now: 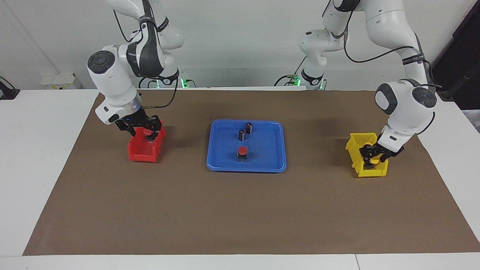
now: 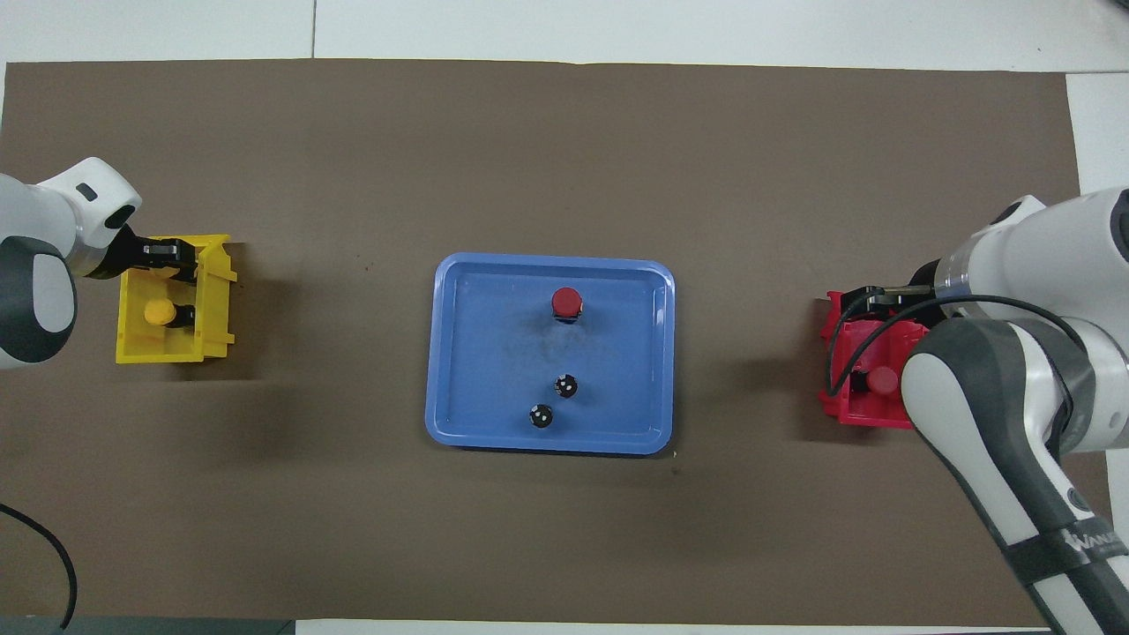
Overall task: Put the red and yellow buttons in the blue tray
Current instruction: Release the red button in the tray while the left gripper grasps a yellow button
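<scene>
One red button (image 1: 243, 150) sat in the blue tray (image 1: 273, 161). The left claw (image 1: 369, 156) reached into the yellow bin (image 1: 360, 139) – fingers unreadable; the right claw (image 1: 144, 129), spread, hung above the red bin (image 1: 139, 154).

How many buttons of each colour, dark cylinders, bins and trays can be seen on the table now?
Red buttons: 2
Yellow buttons: 2, one partly hidden
Dark cylinders: 2
Bins: 2
Blue tray: 1
Total: 9

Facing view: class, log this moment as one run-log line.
left gripper: in yellow bin | right gripper: above red bin | blue tray: one red button
</scene>
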